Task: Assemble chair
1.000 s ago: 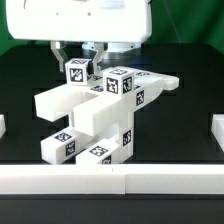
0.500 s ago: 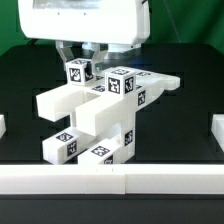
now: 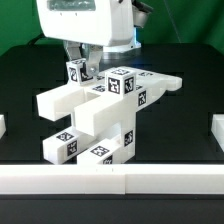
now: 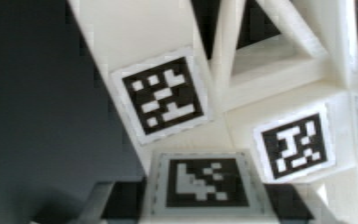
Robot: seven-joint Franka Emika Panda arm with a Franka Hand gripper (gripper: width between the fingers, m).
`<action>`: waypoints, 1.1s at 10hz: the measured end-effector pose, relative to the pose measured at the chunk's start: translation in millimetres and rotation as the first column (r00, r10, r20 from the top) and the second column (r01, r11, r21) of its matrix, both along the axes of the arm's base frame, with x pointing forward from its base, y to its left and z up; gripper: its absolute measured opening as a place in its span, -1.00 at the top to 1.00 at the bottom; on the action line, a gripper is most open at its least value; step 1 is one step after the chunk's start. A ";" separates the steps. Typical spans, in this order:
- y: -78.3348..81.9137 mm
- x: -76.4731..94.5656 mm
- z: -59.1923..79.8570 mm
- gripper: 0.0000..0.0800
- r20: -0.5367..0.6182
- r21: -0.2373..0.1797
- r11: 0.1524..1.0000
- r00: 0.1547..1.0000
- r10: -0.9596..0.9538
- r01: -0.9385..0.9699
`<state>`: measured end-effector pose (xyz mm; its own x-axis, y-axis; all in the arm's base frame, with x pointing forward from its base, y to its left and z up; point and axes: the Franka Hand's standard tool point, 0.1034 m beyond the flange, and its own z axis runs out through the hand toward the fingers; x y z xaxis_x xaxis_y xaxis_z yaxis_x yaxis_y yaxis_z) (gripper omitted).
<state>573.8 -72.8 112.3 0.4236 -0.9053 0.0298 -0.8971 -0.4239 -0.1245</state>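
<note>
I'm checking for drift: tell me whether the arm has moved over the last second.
Yes. The arm has turned its gripper almost on the spot, judged against the chair, which has stayed put.

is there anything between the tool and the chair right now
Nothing visible stands between them. In the exterior view the tool is down at the tagged upright piece at the back of the chair, and the wrist view shows only the chair's white tagged parts close up.
</note>
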 end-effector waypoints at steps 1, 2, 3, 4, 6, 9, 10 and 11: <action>0.2 0.3 -0.2 0.28 0.000 0.021 0.995 0.995 -0.099 0.099; 1.2 0.6 -0.5 0.28 -0.003 0.032 0.983 0.984 -0.181 0.181; 2.9 0.9 -0.8 0.28 -0.010 0.042 0.964 0.964 -0.264 0.264; 4.6 1.1 -0.9 0.28 -0.014 0.049 0.947 0.948 -0.318 0.318; 6.1 1.2 -1.0 0.28 -0.017 0.054 0.934 0.935 -0.354 0.354; 7.7 2.2 0.1 -0.26 -0.014 0.045 0.962 0.963 -0.270 0.271; 9.7 2.6 0.1 -0.56 -0.010 0.039 0.973 0.974 -0.226 0.226; 8.9 2.1 -0.3 -0.60 -0.007 0.031 0.987 0.988 -0.157 0.157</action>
<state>576.0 -63.9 112.1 0.2759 -0.9612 -0.0009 -0.9529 -0.2734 -0.1315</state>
